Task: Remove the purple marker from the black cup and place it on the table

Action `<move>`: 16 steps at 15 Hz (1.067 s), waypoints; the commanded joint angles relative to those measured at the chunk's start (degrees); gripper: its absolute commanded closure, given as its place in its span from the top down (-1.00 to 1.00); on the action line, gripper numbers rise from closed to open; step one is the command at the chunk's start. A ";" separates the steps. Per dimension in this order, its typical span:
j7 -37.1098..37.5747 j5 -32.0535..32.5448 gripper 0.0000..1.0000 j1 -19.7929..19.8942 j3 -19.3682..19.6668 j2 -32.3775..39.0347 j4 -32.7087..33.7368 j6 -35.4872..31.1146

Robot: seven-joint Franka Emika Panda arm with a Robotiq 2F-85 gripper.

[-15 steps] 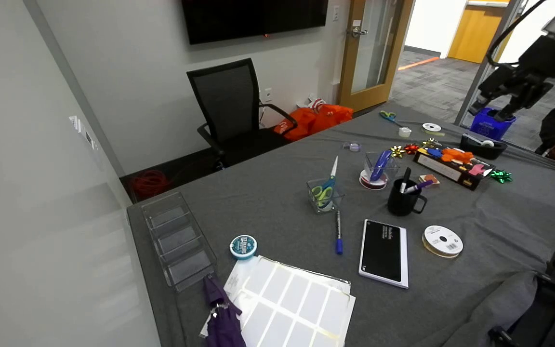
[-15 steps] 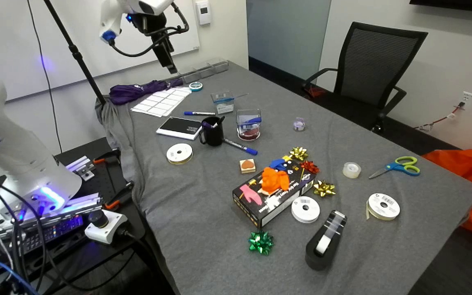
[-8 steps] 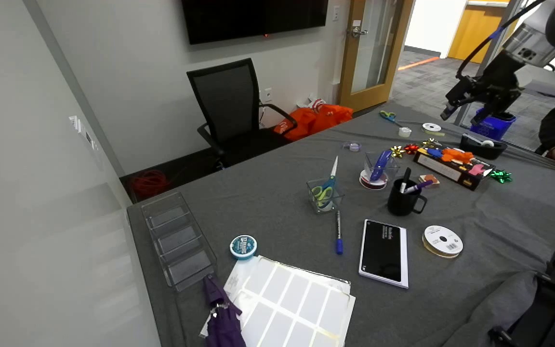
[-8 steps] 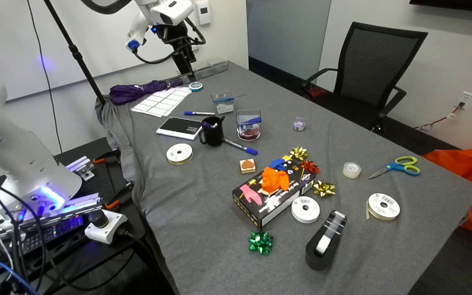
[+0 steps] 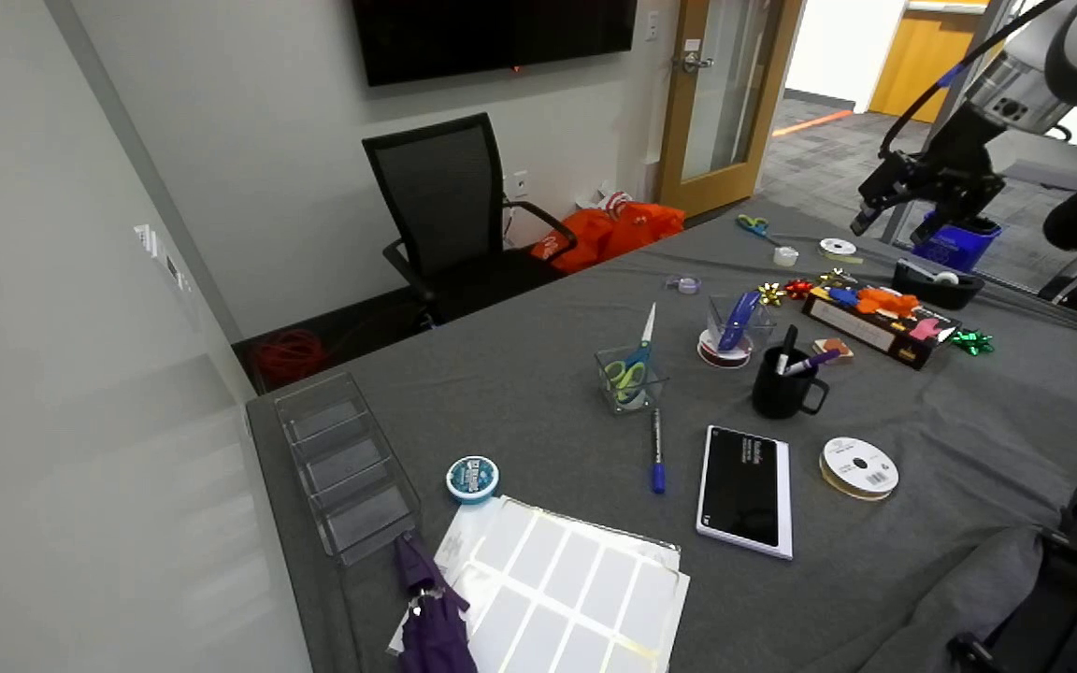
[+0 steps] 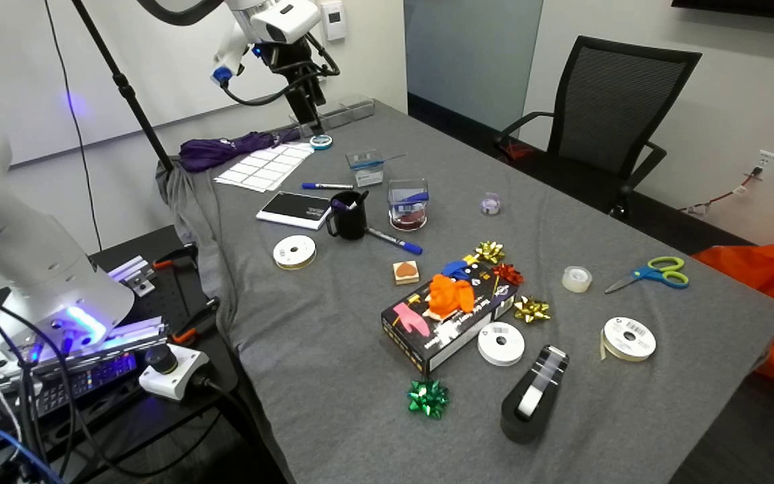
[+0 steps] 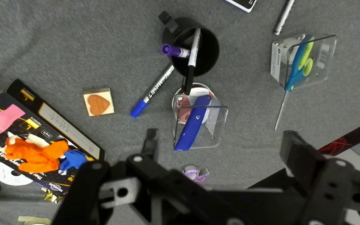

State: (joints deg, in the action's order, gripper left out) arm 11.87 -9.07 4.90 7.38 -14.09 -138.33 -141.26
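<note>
The black cup (image 5: 775,393) stands upright on the dark grey table (image 5: 538,402), and it also shows in an exterior view (image 6: 352,223). The purple marker (image 5: 815,361) leans in the cup with its purple end past the rim near the handle. In the wrist view the purple marker (image 7: 173,51) lies against a white marker with a black cap (image 7: 194,53) in the black cup (image 7: 211,51). My gripper (image 7: 220,133) is open and empty, raised above the table and apart from the cup. The gripper (image 5: 892,228) also shows in an exterior view.
A clear box with a blue stapler (image 7: 191,125) and a blue-capped marker (image 7: 152,92) lie close to the cup. A clear box with scissors (image 7: 303,62), a heart stamp (image 7: 98,101), a notebook (image 5: 744,491), a ribbon spool (image 5: 859,467) and a glove box (image 6: 451,316) surround it.
My gripper has moved left and slightly down in one exterior view, and right and down in another, mostly in the earlier half second. The cup and markers have not moved.
</note>
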 commanded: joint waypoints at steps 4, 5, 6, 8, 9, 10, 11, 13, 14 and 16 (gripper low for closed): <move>-0.21 -0.01 1.00 0.87 -0.55 7.41 0.20 -9.73; -0.34 0.34 1.00 0.92 -0.51 9.02 0.18 -11.79; -0.44 0.67 1.00 0.97 -0.44 10.48 0.23 -13.27; -1.59 0.92 1.00 0.99 -0.13 13.45 0.10 -15.29; -2.44 0.67 1.00 0.95 -0.02 14.76 -0.08 -15.82; -3.09 0.81 1.00 1.00 0.01 15.86 -0.39 -16.26; -3.93 0.60 1.00 1.04 0.03 16.91 -0.43 -16.12; -5.03 0.32 1.00 1.06 -0.05 18.57 -0.78 -16.06; -5.67 -0.07 1.00 1.07 -0.17 19.39 -0.79 -15.86; -9.25 -3.66 1.00 1.23 -1.11 20.59 -0.95 -16.50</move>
State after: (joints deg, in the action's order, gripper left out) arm 7.46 -9.24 5.20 7.56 4.76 -138.75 -155.99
